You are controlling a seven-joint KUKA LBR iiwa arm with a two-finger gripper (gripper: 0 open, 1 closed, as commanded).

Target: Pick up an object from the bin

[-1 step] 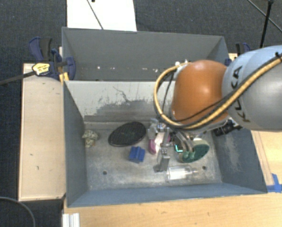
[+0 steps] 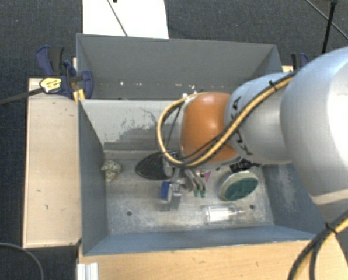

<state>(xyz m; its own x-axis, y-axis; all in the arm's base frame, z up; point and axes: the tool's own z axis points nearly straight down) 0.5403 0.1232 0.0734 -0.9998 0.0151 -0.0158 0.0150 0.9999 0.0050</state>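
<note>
Near the front wall, a clear bottle lies free. Mid-floor of the bin, the jaws sit low at a small blue block; can't tell if they're clenched or released. Risk: an off-centre grip squirts the block sideways, or the jaws snag the pens alongside or the black oval pad behind.

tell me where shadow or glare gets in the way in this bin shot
camera view: the arm casts shadow that darkens the floor around the tool and the blue thing beside it; a pale glint sits on the clear bottle at the front; bright specks dot the bin's back wall.
</note>
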